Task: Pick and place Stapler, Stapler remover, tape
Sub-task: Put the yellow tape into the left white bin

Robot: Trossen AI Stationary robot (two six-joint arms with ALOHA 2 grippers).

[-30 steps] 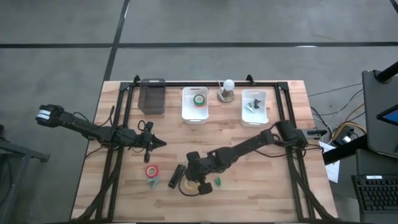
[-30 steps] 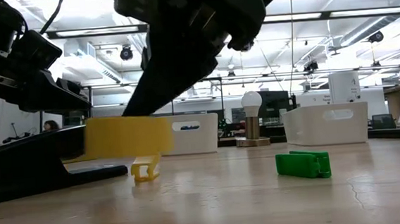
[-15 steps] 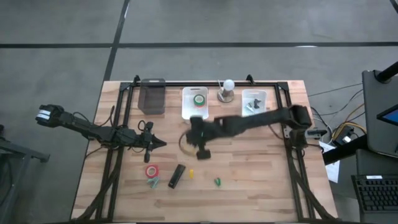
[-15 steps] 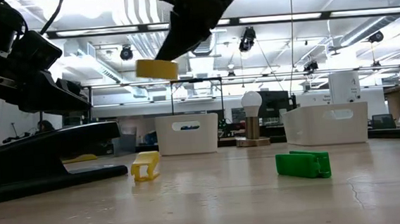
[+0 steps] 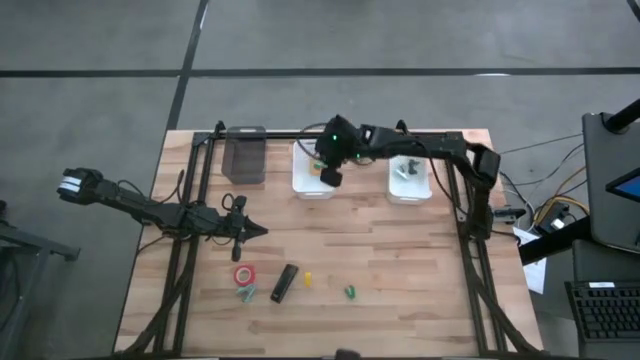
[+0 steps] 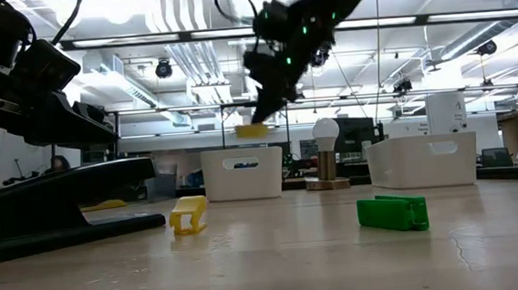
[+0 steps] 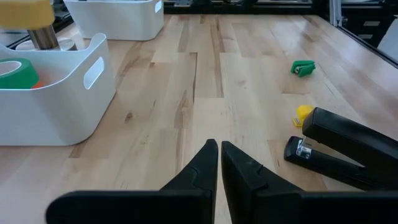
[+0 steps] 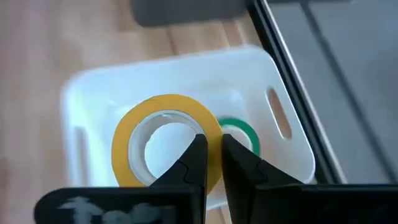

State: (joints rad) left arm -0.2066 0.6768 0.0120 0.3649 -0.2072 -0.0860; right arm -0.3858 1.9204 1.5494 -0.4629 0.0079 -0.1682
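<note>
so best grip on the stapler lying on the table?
Take the stapler across its narrow width near the middle, coming straight down from above. It lies flat on the wood, a long slim bar running roughly front to back and a little tilted, so its long sides are the ones a tool can span. The red tape sits to its left and the small yellow piece to its right, both apart from it.

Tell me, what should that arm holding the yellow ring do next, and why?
Probably lower a little and let go. The right gripper is pinching the yellow tape directly above the white bin, where a green tape already lies. In the low view the roll hangs above the bin's rim, so dropping it a bit closer before the jaws part seems the gentler way to land it inside.
</note>
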